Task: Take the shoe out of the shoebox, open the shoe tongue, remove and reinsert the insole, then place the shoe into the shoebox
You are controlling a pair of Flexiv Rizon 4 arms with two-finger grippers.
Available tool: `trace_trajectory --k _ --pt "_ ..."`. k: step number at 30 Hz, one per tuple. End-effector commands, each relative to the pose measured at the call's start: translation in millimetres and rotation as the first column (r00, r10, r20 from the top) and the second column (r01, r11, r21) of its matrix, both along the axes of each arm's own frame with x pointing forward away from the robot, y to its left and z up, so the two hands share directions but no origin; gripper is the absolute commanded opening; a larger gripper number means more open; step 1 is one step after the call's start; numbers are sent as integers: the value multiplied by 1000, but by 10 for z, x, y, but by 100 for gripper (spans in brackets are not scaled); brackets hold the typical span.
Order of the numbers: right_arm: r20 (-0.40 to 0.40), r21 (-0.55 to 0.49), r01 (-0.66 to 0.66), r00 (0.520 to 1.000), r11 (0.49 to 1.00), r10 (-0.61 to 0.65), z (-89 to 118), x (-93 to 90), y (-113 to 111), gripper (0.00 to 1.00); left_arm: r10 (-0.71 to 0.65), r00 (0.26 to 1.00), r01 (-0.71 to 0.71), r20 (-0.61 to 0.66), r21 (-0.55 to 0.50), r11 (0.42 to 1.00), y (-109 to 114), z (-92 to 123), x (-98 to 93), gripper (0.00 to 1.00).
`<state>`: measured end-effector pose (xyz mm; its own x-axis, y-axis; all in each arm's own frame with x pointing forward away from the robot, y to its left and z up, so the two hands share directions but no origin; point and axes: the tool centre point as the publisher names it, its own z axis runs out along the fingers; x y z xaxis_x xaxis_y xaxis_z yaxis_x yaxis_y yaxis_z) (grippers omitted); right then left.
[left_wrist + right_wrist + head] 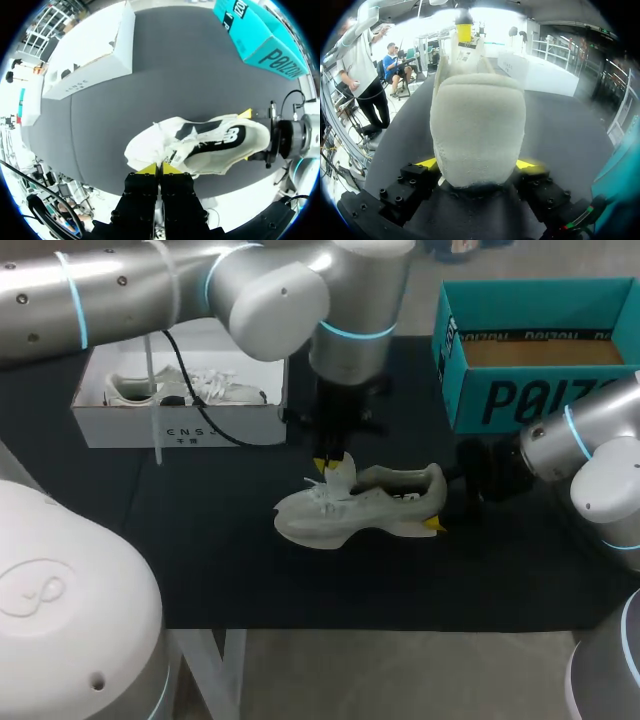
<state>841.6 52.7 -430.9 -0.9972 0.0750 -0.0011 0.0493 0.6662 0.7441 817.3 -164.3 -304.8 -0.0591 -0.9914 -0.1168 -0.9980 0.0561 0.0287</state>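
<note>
1. The white shoe (360, 508) rests on the black tabletop (200, 570), outside both boxes.
2. The left pincer (160, 169) hangs over the shoe's laced front. Its yellow tips are pressed together and pinch the tongue (173, 156).
3. The right pincer (476, 163) is at the shoe's heel (477, 120), with one yellow finger on each side, clamping it.
4. The white shoebox (180, 426), holding a second shoe (190, 388), stands beyond the shoe's toe end.
5. The teal shoebox (520, 400) stands beyond the shoe's heel end, apart from it.
</note>
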Motion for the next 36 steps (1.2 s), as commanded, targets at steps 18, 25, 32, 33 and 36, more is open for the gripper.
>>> trace_trajectory --k 18,25,32,33,36 --pt "-1 -4 0 1000 1000 0 -66 13 36 0 95 995 -95 -24 -13 995 504 -587 -293 0" --pt "-1 -4 0 1000 1000 0 -66 13 36 0 83 996 -82 -29 38 996 453 -575 -233 100" --pt "-1 -4 0 1000 1000 0 -66 13 36 0 -111 992 118 53 -164 979 325 -79 -54 100" --pt "-1 -4 0 1000 1000 0 -66 13 36 0 -195 979 202 50 -236 951 307 0 -16 100" --pt "-1 -4 0 1000 1000 0 -66 13 36 0 -631 768 609 113 -435 664 198 187 -24 100"
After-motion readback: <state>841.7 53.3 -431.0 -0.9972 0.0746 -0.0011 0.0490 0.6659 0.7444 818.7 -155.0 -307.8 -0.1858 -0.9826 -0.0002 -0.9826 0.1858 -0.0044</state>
